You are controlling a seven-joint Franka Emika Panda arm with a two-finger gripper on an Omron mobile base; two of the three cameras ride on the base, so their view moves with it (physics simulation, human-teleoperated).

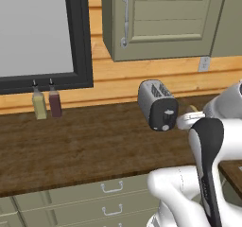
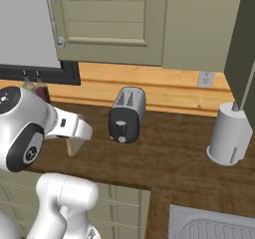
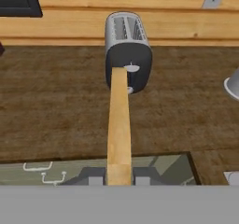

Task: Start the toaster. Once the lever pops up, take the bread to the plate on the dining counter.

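Nearest the hand camera, the flat pale tan bread slice (image 3: 119,125) stands edge-on between the two dark finger tips of the gripper (image 3: 119,178), whose jaws are clenched on its near end; the slice runs straight away from them, and its far end overlaps the black end panel of the toaster in that view. From the right base view the bread (image 2: 74,144) hangs below the white hand, lifted clear of the dark wood-grain counter (image 2: 169,153). Left to right along that counter in the left base view: a small yellow-green bottle (image 1: 39,105), a dark red bottle (image 1: 55,103) close beside it, then the rounded silver toaster (image 1: 157,104) with its slots upward. In the right base view a white paper-towel roll (image 2: 230,133) stands well to the right of the toaster (image 2: 127,114).
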